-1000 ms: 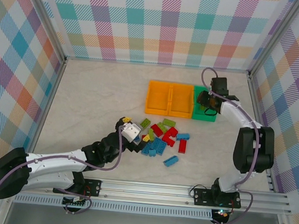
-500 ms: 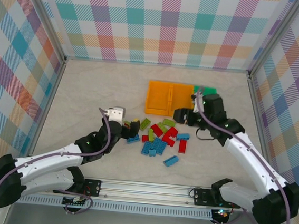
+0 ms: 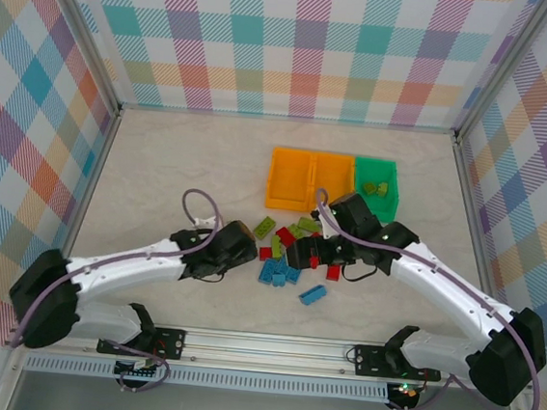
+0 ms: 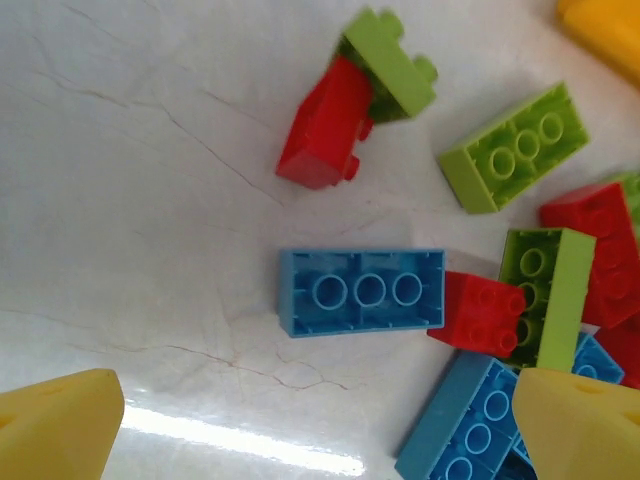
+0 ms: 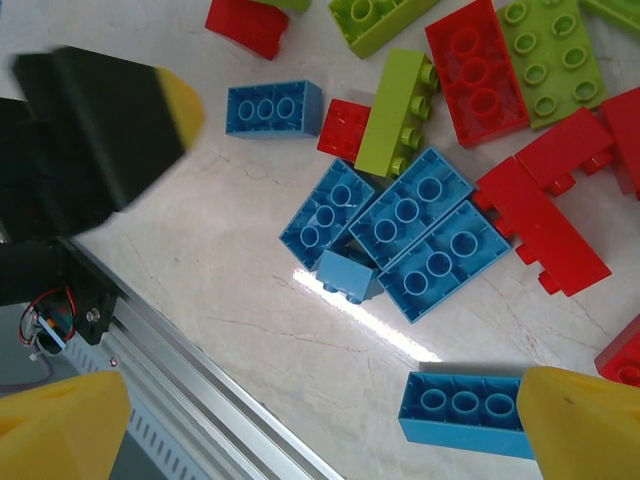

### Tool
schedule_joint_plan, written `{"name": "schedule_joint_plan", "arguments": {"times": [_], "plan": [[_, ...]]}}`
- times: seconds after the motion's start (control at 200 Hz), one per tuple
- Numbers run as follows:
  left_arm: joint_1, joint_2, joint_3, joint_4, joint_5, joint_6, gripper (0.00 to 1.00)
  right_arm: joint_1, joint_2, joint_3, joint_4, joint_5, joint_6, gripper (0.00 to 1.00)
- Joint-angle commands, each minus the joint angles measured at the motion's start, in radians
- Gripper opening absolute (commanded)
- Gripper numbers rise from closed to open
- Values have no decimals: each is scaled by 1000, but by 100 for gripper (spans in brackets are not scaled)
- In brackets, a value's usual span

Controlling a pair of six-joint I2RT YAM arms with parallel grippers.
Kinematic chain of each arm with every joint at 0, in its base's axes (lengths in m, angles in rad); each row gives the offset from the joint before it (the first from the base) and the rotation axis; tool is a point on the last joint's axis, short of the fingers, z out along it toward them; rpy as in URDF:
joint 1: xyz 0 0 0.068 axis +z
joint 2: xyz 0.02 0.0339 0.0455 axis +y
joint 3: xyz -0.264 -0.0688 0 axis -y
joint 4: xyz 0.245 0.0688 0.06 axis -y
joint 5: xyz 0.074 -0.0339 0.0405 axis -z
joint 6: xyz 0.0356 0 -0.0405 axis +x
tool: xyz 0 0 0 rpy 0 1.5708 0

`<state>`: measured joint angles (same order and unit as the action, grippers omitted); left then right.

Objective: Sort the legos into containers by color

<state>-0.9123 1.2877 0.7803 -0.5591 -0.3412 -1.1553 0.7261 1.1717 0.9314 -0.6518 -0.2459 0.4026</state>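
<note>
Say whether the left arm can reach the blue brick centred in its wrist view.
Probably yes: left tool open above blue brick, table bare along its long sides; red brick touches one end.

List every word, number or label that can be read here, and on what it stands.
None can be read. The legos, the orange bins and the green bin carry no print. Any marks on the small circuit board by the rail are too small to read.

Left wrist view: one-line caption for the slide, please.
Jaws open, the left gripper hangs over an upside-down blue brick, with red and green legos just beyond.
</note>
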Motion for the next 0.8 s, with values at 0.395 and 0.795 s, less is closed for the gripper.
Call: {"name": "schedule_joint_plan", "arguments": {"times": [0.395, 0.795], "plan": [[43, 285, 82, 66, 8, 118, 99, 2, -99, -95, 43, 20, 13, 100], [79, 370, 66, 146, 45, 146, 83, 2, -62, -83, 46, 19, 21, 100]]}}
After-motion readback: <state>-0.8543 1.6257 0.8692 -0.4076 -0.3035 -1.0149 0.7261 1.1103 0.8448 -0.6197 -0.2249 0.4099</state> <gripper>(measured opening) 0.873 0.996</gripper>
